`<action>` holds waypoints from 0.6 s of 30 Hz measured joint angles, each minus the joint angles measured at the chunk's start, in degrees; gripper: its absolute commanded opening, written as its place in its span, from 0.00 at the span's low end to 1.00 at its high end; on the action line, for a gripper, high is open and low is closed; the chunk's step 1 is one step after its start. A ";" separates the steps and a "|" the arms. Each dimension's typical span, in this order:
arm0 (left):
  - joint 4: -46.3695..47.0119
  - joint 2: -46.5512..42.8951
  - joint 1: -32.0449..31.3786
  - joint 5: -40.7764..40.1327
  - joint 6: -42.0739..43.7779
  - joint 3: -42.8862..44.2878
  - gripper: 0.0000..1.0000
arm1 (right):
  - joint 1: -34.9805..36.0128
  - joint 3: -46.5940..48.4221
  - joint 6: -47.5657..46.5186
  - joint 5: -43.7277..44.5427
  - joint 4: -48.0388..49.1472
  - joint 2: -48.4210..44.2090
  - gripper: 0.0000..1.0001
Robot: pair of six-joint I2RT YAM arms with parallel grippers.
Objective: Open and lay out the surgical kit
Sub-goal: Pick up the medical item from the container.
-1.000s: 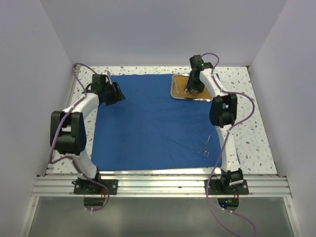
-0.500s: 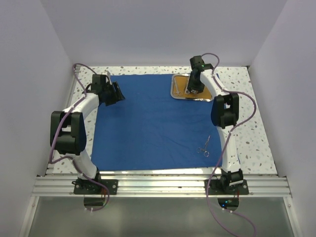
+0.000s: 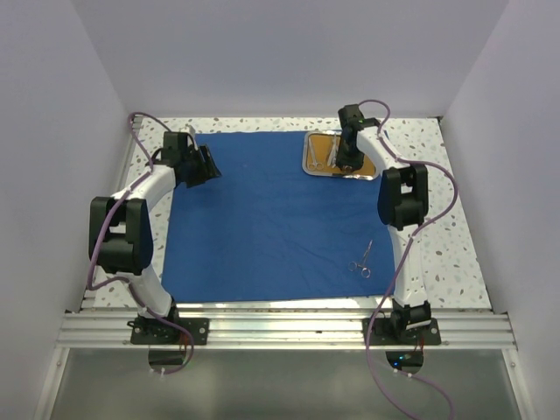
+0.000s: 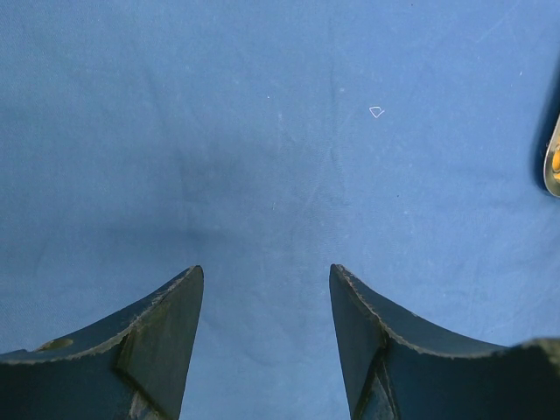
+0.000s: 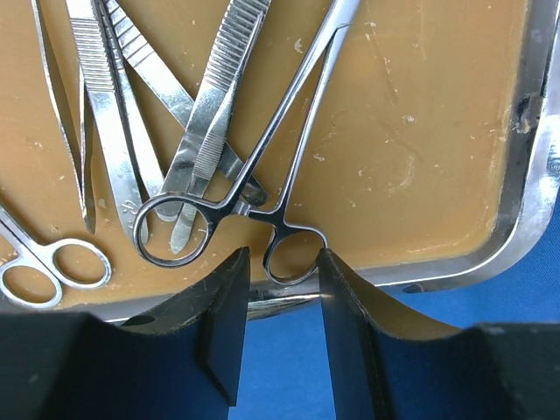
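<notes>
Right gripper (image 5: 282, 258) has edged toward the near rim of the steel tray (image 5: 529, 166), its jaws narrowed to either side of one ring handle of the locking forceps (image 5: 262, 208) lying inside; no clamp is visible. Left gripper (image 4: 265, 278) hangs wide and empty above the spread blue cloth (image 3: 262, 210), whose far right corner carries the tray.

— What sort of place is this?

— A robotics lab, a closed test cell. Plain white walls (image 3: 52, 131) box in a speckled table (image 3: 455, 227).

— What else shows it?

— A metal rail (image 3: 280, 328) at 6 o'clock carries a left arm (image 3: 140, 201) and a right arm (image 3: 398, 201), both trailing purple cables (image 3: 437, 188). A blue cloth (image 3: 271, 210) is laid out, with a tray (image 3: 308, 156) of surgical tools (image 5: 210, 114) at 1 o'clock.
</notes>
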 measured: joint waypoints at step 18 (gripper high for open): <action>-0.04 0.00 0.00 0.02 0.00 0.00 0.64 | -0.04 0.59 -0.61 -0.35 -0.11 0.48 0.00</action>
